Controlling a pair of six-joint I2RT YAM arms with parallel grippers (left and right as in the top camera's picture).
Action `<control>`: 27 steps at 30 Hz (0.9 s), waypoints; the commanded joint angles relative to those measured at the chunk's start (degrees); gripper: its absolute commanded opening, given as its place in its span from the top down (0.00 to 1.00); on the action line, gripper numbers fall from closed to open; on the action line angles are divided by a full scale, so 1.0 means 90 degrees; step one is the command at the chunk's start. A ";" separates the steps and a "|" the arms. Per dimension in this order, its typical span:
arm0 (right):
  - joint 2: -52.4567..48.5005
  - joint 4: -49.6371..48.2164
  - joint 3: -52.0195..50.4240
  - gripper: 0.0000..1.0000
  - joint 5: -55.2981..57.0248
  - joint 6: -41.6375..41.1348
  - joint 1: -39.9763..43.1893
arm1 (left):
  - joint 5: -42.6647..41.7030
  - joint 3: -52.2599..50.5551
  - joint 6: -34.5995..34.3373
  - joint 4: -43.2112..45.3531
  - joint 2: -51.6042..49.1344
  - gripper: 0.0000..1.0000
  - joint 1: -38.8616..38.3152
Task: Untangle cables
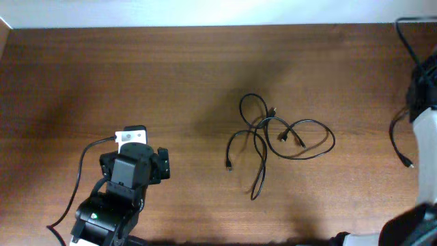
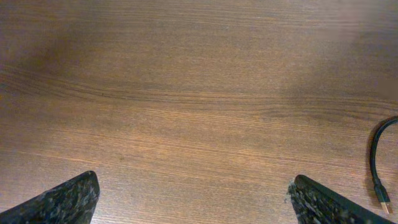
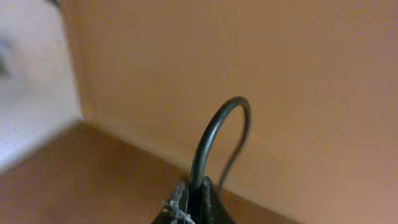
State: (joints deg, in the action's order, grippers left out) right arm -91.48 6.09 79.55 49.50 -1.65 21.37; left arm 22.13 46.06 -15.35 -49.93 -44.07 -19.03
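The cables (image 1: 273, 137) lie in a loose tangle of thin black loops at the table's middle, with plug ends sticking out. My left gripper (image 2: 194, 182) is open and empty over bare wood; in the overhead view it (image 1: 133, 145) is well left of the tangle. One cable end with a metal plug (image 2: 375, 163) shows at the right edge of the left wrist view. My right gripper (image 3: 196, 190) is shut on a separate black cable (image 3: 208, 140) that arches up from its jaws. In the overhead view this cable (image 1: 397, 140) hangs by the right arm (image 1: 423, 102) at the far right.
The table is brown wood (image 1: 136, 75) with a pale wall strip along the back edge. A thicker black arm cable (image 1: 80, 171) curves by the left arm's base. Another runs at the top right corner (image 1: 407, 37).
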 commanded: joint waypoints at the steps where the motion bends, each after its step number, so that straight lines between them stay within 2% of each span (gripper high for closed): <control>1: -0.0644 0.0556 0.0073 0.96 -0.0721 0.0039 0.0607 | 0.0068 0.0019 0.0100 0.0012 0.0036 0.01 0.0039; 4: -0.1146 0.1268 0.0073 0.96 -0.1518 -0.0313 0.0933 | 0.0070 0.0019 0.0100 0.0012 0.0036 0.01 0.0039; 6: -0.1260 0.1676 0.0073 0.96 -0.2601 -0.0440 0.1001 | 0.0068 0.0019 0.0100 0.0012 0.0036 0.01 0.0039; 7: -0.1260 0.1751 0.0073 0.77 -0.3062 -0.0440 0.1001 | 0.0070 0.0019 0.0100 0.0012 0.0036 0.01 0.0039; 8: -0.1260 0.1841 0.0073 0.45 -0.3509 -0.0440 0.0998 | 0.0070 0.0019 0.0100 0.0010 0.0036 0.01 0.0039; 10: -0.1260 0.2266 0.0073 0.18 -0.4165 -0.0440 0.0998 | 0.0068 0.0019 0.0100 0.0012 0.0036 0.01 0.0039; 11: -0.1260 0.2567 0.0073 0.12 -0.4495 -0.0440 0.0998 | 0.0070 0.0019 0.0100 0.0012 0.0036 0.01 0.0039; 18: -0.1190 0.4165 0.0117 0.09 -0.7004 -0.0435 0.1001 | 0.0068 0.0019 0.0100 0.0012 0.0036 0.01 0.0039; 24: 0.0143 0.5102 0.0670 0.05 -0.7332 -0.0342 0.0746 | 0.0070 0.0019 0.0100 0.0012 0.0036 0.01 0.0039; 27: 0.0231 0.6018 0.0651 0.05 -0.7834 -0.0340 0.0248 | 0.0068 0.0019 0.0100 0.0012 0.0036 0.01 0.0039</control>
State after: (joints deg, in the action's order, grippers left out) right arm -88.82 56.23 85.43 -17.06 -5.34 26.98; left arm 22.13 46.06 -15.35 -49.93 -44.07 -19.03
